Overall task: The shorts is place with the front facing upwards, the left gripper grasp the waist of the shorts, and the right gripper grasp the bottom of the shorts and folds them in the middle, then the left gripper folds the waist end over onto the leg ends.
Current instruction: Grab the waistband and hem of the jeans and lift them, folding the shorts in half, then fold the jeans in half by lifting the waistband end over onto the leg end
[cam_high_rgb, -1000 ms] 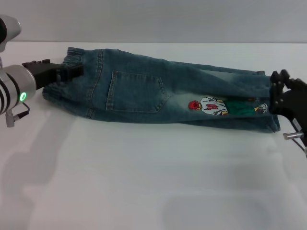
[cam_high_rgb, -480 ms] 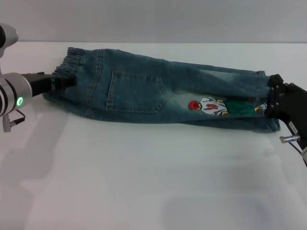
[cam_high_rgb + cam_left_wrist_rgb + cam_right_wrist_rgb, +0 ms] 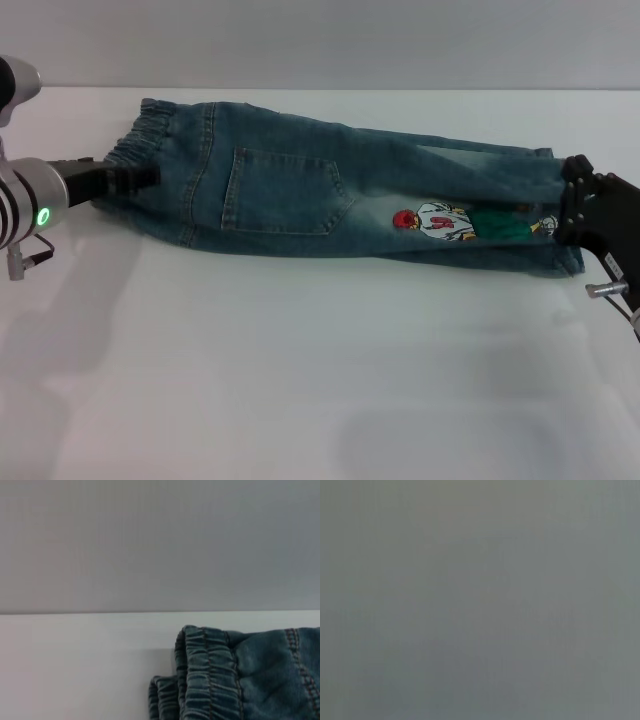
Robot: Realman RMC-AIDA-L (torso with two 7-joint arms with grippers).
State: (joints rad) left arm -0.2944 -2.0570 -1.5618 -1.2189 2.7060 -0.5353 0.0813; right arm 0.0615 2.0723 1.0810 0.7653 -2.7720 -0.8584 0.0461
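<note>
Nearest me the white desk (image 3: 300,380) is lying bare. Beyond it the denim shorts (image 3: 300,190) are stretching across the desk — already doubled lengthwise, pocket and cartoon patch (image 3: 440,221) facing up. My left gripper (image 3: 135,177) is sitting at the elastic waist (image 3: 205,680) on my left, touching the fabric; how far its fingers are parted I can't tell. My right gripper (image 3: 572,205) is at the leg hems at my right — its grip I can't make out either.

Readable text: you find none in these views.
Print on the shorts (image 3: 330,185): a cartoon figure (image 3: 440,222), without letters you can read.
</note>
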